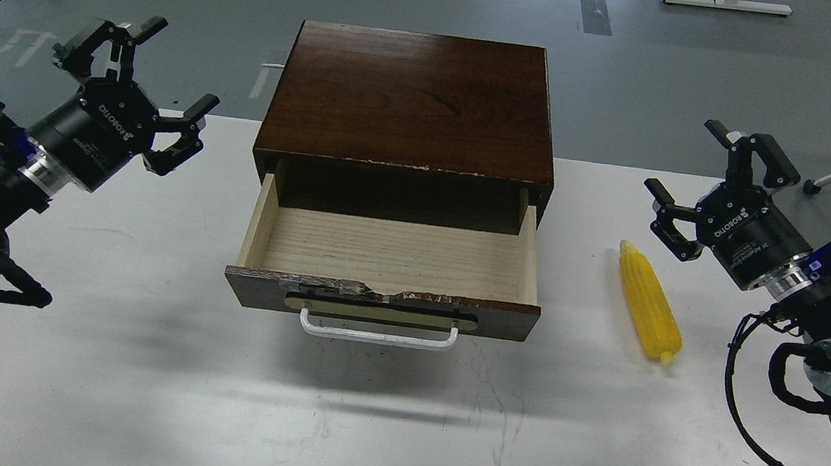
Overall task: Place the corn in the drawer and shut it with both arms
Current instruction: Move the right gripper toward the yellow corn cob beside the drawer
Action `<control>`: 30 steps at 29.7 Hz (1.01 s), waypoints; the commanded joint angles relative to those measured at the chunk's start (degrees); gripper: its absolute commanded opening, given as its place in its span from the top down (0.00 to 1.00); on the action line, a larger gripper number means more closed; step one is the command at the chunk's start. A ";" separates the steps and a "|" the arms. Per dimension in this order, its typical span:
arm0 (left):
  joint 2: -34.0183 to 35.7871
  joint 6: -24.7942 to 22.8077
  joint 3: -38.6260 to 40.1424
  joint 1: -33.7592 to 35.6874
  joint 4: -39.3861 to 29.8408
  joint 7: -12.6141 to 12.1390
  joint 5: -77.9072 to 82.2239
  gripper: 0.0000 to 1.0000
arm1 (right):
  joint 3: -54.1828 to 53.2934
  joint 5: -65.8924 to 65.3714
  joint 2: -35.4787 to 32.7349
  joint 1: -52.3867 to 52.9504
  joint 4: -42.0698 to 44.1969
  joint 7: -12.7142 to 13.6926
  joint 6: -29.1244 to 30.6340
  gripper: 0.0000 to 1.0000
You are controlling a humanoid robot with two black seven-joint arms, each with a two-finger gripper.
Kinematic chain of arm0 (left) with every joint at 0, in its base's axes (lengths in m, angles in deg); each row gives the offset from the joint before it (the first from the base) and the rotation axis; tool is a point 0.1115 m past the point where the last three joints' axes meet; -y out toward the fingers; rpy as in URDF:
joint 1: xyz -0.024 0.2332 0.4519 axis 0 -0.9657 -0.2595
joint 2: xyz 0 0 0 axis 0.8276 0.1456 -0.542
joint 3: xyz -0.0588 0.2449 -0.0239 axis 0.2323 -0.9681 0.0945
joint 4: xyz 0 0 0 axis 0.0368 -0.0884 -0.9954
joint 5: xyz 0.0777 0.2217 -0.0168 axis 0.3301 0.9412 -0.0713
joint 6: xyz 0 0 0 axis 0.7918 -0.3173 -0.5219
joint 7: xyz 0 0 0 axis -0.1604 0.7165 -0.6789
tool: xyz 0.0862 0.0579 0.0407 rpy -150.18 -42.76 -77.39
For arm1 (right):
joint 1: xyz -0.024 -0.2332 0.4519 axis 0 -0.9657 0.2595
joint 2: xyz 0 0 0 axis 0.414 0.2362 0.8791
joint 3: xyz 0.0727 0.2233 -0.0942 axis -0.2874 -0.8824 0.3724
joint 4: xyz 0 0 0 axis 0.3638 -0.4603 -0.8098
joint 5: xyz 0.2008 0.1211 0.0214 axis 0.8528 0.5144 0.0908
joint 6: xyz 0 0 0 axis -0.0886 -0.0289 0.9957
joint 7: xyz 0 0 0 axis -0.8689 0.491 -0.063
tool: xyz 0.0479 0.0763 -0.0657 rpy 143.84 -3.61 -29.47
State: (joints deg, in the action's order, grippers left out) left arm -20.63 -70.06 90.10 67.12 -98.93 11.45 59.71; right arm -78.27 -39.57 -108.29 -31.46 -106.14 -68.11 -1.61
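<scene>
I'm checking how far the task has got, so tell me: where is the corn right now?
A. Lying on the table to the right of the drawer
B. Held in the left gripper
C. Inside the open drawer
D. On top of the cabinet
A: the corn lies on the white table to the right of the open drawer, whose inside is bare, near the open right gripper, which is not touching it.

The cabinet (pixel 410 97) is dark, glossy wood, its grain showing; the drawer (pixel 390 250) inside is pale, matt raw wood, its front edge chipped and taped. The corn (pixel 649 300) looks plastic, bumpy and bright, on a smooth matt white table (pixel 136 389).
</scene>
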 commanded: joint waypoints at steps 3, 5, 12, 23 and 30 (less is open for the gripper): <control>-0.02 0.00 0.14 -0.02 -0.07 -0.06 0.09 0.01 | -0.17 -0.01 0.04 -0.16 0.00 0.01 0.00 0.00; -0.02 0.00 0.14 -0.02 -0.07 -0.14 0.35 0.01 | -0.52 -0.01 -0.31 -0.07 -0.09 0.01 0.00 0.00; 0.16 0.00 -0.03 -0.02 0.02 0.65 0.35 0.01 | -1.13 -11.23 -6.71 5.55 -0.35 0.01 0.00 0.00; 1.48 0.00 -0.65 0.07 0.29 1.66 4.30 0.01 | -0.26 -59.80 -14.28 10.04 -0.44 0.01 0.00 0.00; 1.39 0.00 -0.65 -0.02 -0.33 1.66 5.01 0.01 | 10.01 -75.15 -13.67 9.77 0.18 0.01 -6.71 0.00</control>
State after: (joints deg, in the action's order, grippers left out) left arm -19.16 -70.06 89.45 67.18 -99.07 13.09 64.55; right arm -73.57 -110.44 -122.41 -21.67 -106.43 -68.12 -3.56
